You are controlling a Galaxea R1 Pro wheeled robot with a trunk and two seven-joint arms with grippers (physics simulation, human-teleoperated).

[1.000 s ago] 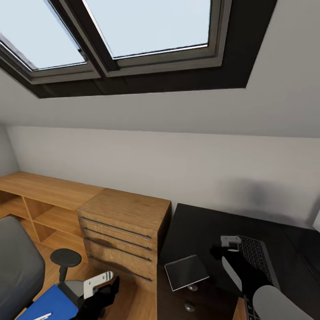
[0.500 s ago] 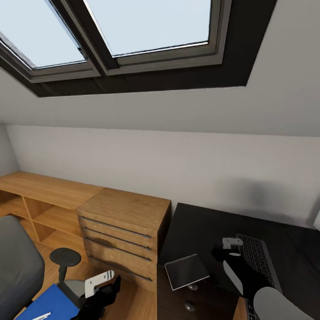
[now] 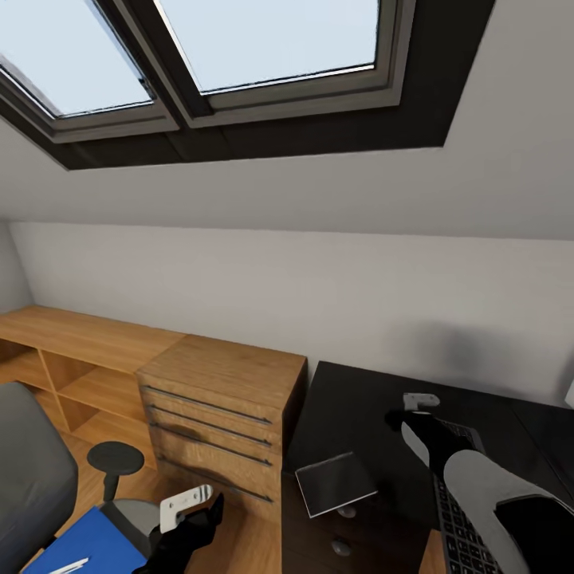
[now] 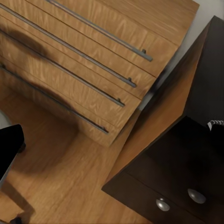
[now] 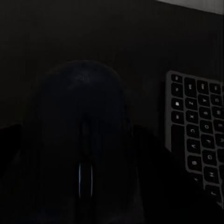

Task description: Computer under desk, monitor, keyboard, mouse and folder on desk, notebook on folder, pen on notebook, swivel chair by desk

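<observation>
Right tool (image 3: 401, 416) over the black worktop (image 3: 359, 414), mouse (image 5: 84, 140) beneath it.

Seen from the right wrist: mouse lying on the worktop just beside the keyboard (image 5: 196, 140), close under the tool; whether pinched or merely under it, cannot tell. In the head view, keyboard (image 3: 462, 518) partly hidden by the right arm; dark notebook (image 3: 335, 484) lying at the worktop's front corner above two round drawer knobs. Left tool (image 3: 209, 510) hanging low near the wooden drawer unit (image 3: 215, 406), spread or pressed together, cannot tell. Blue folder (image 3: 96, 542) with a white pen (image 3: 68, 566) on the grey chair (image 3: 32, 470).
</observation>
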